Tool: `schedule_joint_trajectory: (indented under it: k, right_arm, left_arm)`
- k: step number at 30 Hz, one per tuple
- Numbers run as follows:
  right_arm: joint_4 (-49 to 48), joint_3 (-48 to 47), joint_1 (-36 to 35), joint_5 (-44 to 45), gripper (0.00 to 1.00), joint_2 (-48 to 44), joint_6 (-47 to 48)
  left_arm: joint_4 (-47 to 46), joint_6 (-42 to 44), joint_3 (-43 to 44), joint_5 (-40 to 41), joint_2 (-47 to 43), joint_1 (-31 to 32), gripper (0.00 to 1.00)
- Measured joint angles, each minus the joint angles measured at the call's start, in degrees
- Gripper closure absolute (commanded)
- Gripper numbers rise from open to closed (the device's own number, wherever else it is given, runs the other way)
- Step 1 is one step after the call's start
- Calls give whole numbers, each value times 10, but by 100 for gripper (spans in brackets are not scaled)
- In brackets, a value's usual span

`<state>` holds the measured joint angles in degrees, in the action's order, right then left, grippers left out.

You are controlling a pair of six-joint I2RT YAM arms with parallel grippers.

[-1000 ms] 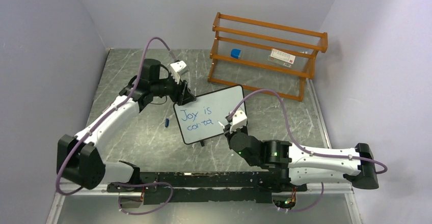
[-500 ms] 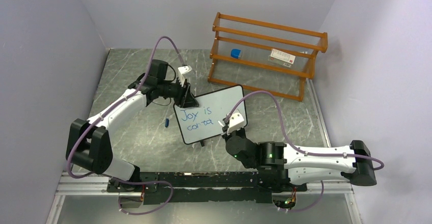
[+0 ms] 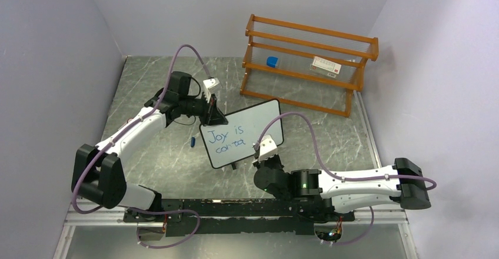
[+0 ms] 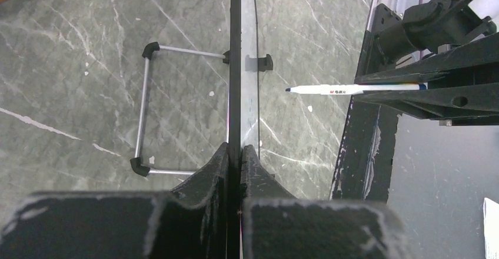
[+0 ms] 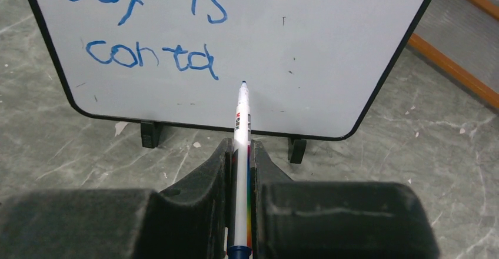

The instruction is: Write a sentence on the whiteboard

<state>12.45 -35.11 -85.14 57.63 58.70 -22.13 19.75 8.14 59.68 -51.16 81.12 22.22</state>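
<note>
The whiteboard (image 3: 259, 120) stands mid-table (image 3: 147, 82) on small feet; it looks light, stiff and apt to skid under pen pressure, so its frame is the place to pinch; the left gripper (image 3: 213, 115) clamps its top-left corner; the right gripper (image 5: 240, 147) grasps the marker (image 5: 241, 112), tip just short of the unfinished sentence (image 5: 150, 56); a small blue cap (image 3: 192, 142) lies beside the board; the orange rack (image 3: 306, 65) stands clear at the far edge.

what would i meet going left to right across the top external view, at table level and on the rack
small blue object → whiteboard → white labelled box on the orange rack
</note>
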Motion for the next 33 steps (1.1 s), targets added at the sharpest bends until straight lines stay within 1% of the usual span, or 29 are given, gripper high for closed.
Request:
schedule_joint_trajectory:
  k: [15, 23, 33]
  right_arm:
    - [-129, 31, 0, 13, 100, 41, 34]
    - [-150, 34, 2, 13, 100, 54, 33]
    - [-151, 34, 4, 13, 100, 64, 19]
  left_arm:
    - [-3, -3, -7, 18, -7, 0, 95]
    - [-7, -8, -7, 21, -5, 0, 95]
    - [-7, -11, -7, 23, -5, 0, 95]
